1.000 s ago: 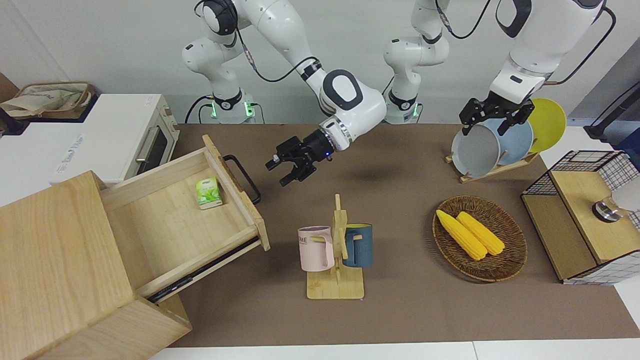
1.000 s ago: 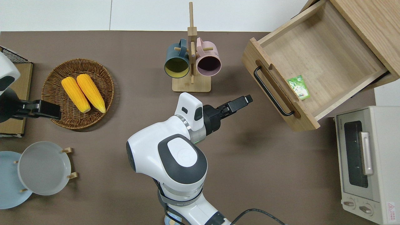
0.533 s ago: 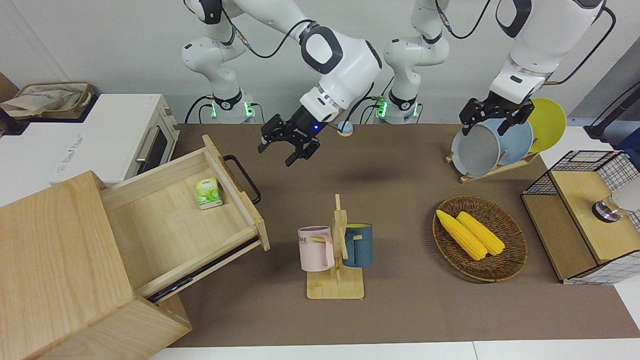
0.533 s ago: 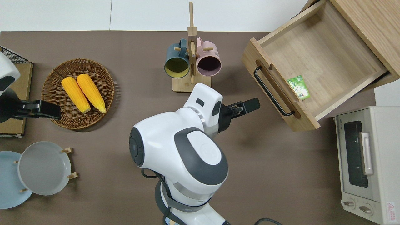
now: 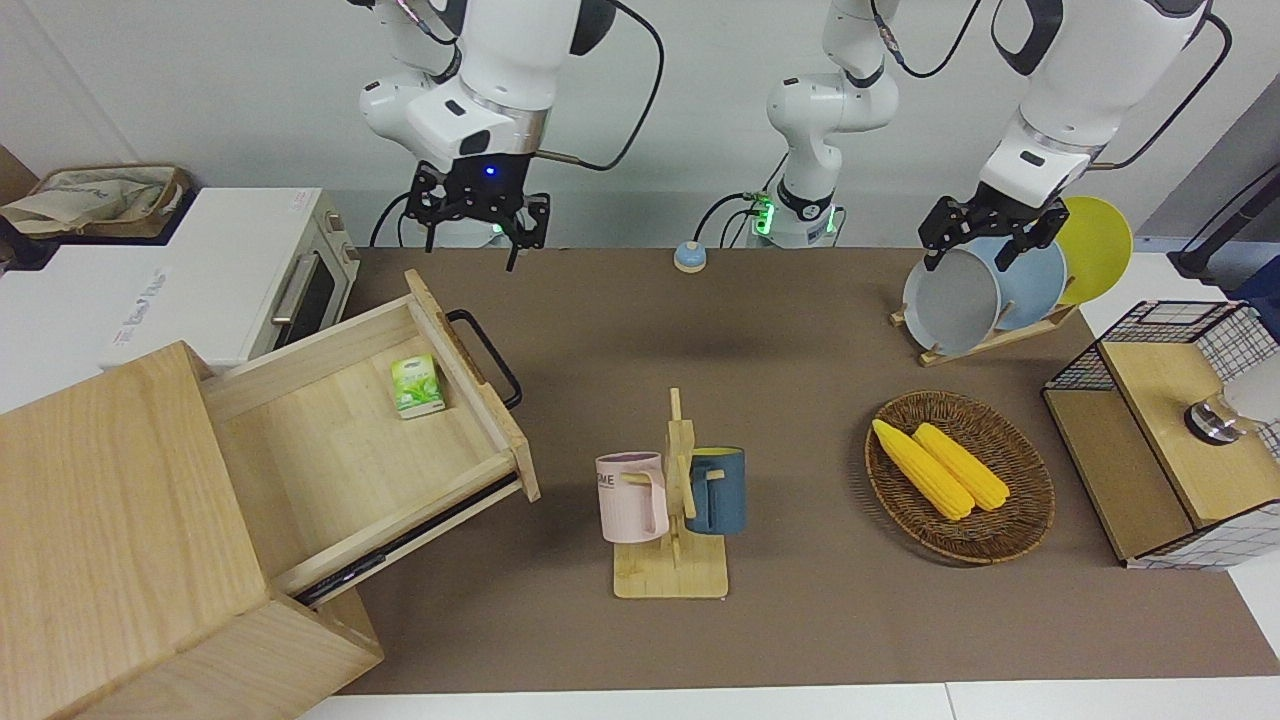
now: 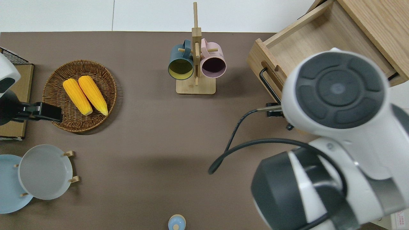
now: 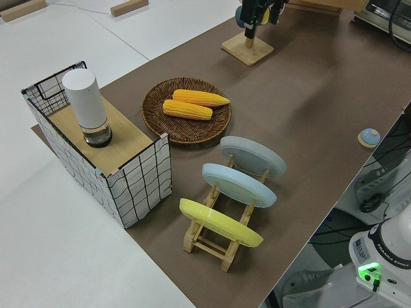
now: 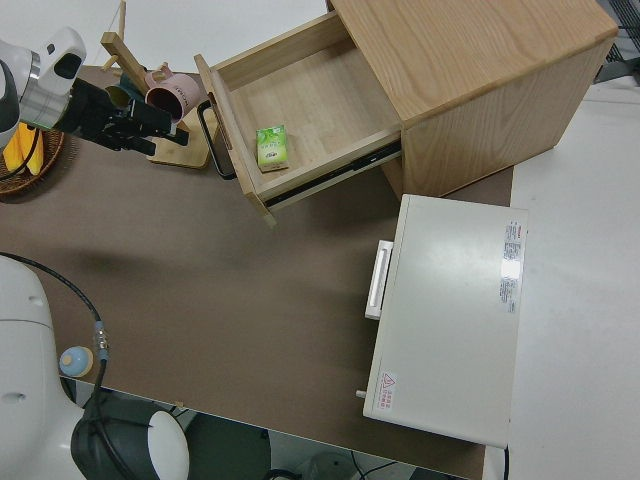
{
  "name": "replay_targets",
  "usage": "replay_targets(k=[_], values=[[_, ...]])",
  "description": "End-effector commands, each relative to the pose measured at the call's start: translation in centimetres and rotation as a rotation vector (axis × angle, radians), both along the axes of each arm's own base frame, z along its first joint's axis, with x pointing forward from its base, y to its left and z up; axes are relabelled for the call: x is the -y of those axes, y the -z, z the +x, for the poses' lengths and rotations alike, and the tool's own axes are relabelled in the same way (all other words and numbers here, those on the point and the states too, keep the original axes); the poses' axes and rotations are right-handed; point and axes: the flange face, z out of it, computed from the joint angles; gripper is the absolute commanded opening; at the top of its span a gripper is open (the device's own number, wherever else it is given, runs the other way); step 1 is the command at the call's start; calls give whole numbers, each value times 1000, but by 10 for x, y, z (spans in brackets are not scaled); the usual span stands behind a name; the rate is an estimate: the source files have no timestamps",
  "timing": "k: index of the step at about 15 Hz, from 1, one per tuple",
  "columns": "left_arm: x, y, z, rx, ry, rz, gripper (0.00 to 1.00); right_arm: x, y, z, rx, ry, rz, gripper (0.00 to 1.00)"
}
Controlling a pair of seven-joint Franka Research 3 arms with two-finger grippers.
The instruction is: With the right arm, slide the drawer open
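The drawer [image 5: 350, 440] stands pulled well out of the wooden cabinet [image 5: 110, 540], with its black bar handle [image 5: 487, 357] toward the table's middle. A green packet [image 5: 417, 385] lies in it against the front panel. My right gripper [image 5: 478, 238], under the blue wrist light, hangs open and empty, fingers pointing down, up in the air and apart from the handle. In the overhead view the right arm's own body hides it and covers part of the drawer [image 6: 306, 38]. The right side view shows the drawer [image 8: 300, 120] open. The left arm is parked, its gripper [image 5: 985, 238] open.
A white toaster oven [image 5: 290, 280] stands beside the cabinet, nearer to the robots. A mug rack [image 5: 672, 500] with two mugs stands mid-table. A basket of corn [image 5: 960, 475], a plate rack [image 5: 990, 285], a wire-mesh box [image 5: 1170, 430] and a small blue knob [image 5: 688, 257] are also there.
The right arm has swung up and back from over the table's middle toward its base, and its gripper now points down. The drawer has not moved. The left arm has not moved.
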Motion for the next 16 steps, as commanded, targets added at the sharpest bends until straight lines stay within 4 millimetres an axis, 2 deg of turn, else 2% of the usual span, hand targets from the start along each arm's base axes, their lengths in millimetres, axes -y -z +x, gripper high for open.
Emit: replay_targets(k=[1,3,5,9,12,16], values=[[-1,-4,2,-5,10,16,993,70,-19,4,-37,2,152,983],[-1,-3,2,-6,10,16,993,105,-23,7,-52,-7,212,983],[-1,-3,2,-6,10,16,993,129,-22,10,-64,-24,243,983],[-1,-3,2,-6,10,16,993,185,-9,19,-74,-37,292,983],[-1,-3,2,-6,10,16,993,201,3,31,-49,-55,298,983],[-1,-3,2,-6,10,16,993,201,28,51,-47,-54,312,983]])
